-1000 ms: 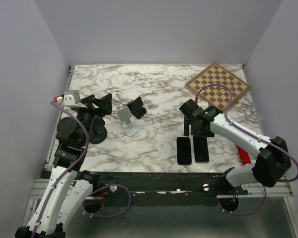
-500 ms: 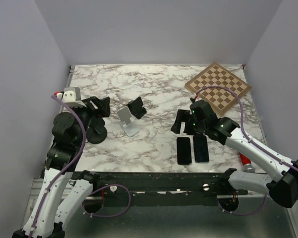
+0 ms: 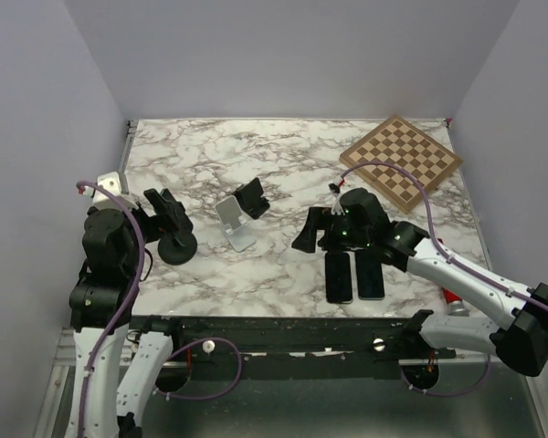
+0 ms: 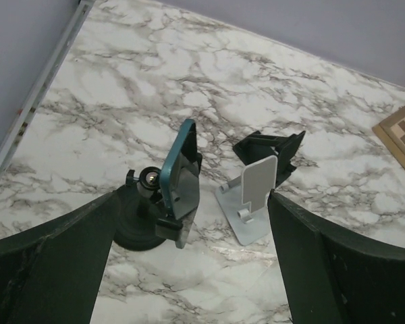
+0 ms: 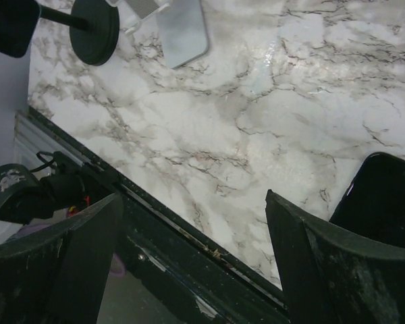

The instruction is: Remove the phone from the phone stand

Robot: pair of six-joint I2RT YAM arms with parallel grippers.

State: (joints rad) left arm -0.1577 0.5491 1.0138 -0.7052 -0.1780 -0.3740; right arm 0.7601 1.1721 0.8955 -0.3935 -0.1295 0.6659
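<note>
the teal phone (image 4: 181,177) sits upright in the black phone stand (image 4: 136,235), just ahead of the left claw (image 4: 192,201), whose jaws stand apart and empty. the right claw (image 3: 316,235), also apart, hangs well right of the stand.

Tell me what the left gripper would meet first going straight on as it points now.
Most likely the phone on its black stand, centred ahead of the open left gripper; the silver stand lies off right.
</note>
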